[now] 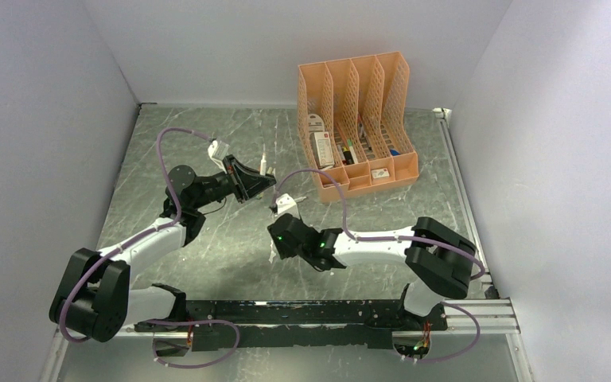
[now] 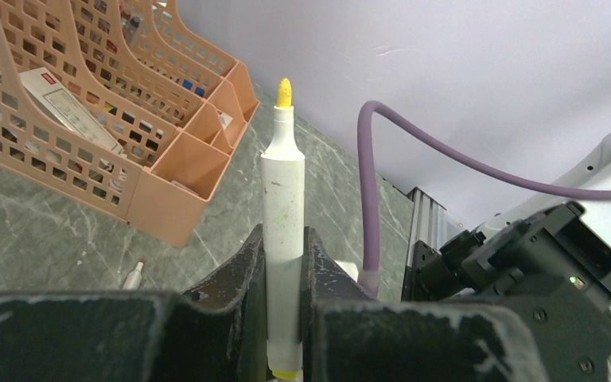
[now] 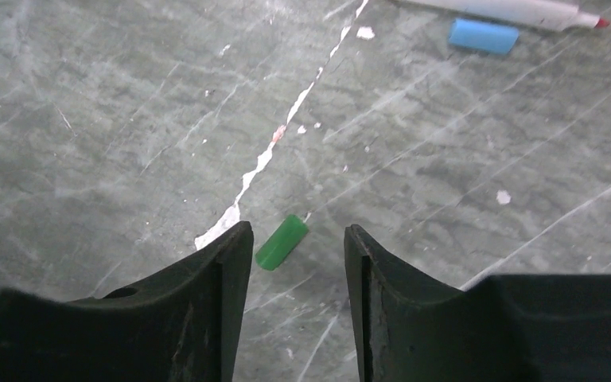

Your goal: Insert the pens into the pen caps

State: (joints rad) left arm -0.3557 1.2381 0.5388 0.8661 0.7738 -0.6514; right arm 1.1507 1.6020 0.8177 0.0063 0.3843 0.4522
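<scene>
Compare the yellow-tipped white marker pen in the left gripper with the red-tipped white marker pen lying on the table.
The yellow-tipped pen is clamped in the left gripper, raised off the table; the red-tipped pen lies flat on it, free. Tips differ: yellow versus red. Both have white barrels and no caps on.
</scene>
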